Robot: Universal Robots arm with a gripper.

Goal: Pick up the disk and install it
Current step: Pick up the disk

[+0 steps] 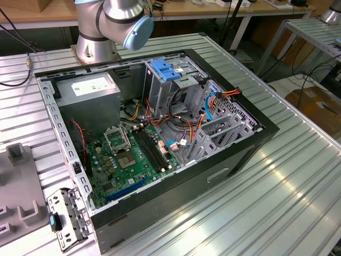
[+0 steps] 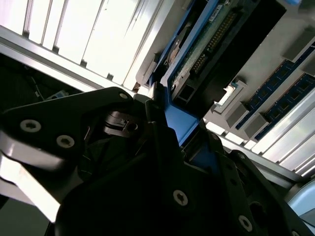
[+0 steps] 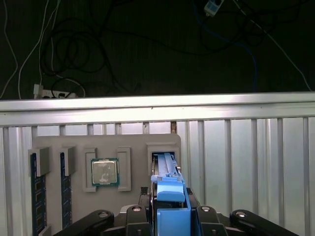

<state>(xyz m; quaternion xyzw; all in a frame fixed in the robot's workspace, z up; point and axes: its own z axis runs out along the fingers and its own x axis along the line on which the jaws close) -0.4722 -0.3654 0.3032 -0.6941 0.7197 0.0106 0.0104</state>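
Observation:
The disk (image 3: 171, 196) stands on edge with its blue carrier rail toward the camera, and its far end sits at a slot of the grey holder tray (image 3: 133, 147). My gripper (image 3: 170, 216) has a black finger on each side of the blue carrier and is shut on it. In the second wrist view the disk (image 2: 206, 44) shows its circuit-board side, with the blue rail running down between the fingers of the gripper (image 2: 172, 128). Whether the disk has lifted out of the slot I cannot tell.
The tray also holds a processor chip (image 3: 105, 172) and memory sticks (image 3: 35, 196). In the exterior view the open computer case (image 1: 256, 133) lies on the ribbed metal table, with a drive cage (image 1: 176, 88) carrying a blue part (image 1: 164, 70), a motherboard (image 1: 128, 160) and a grey power supply (image 1: 88, 88). The arm's base (image 1: 114, 21) stands behind the case.

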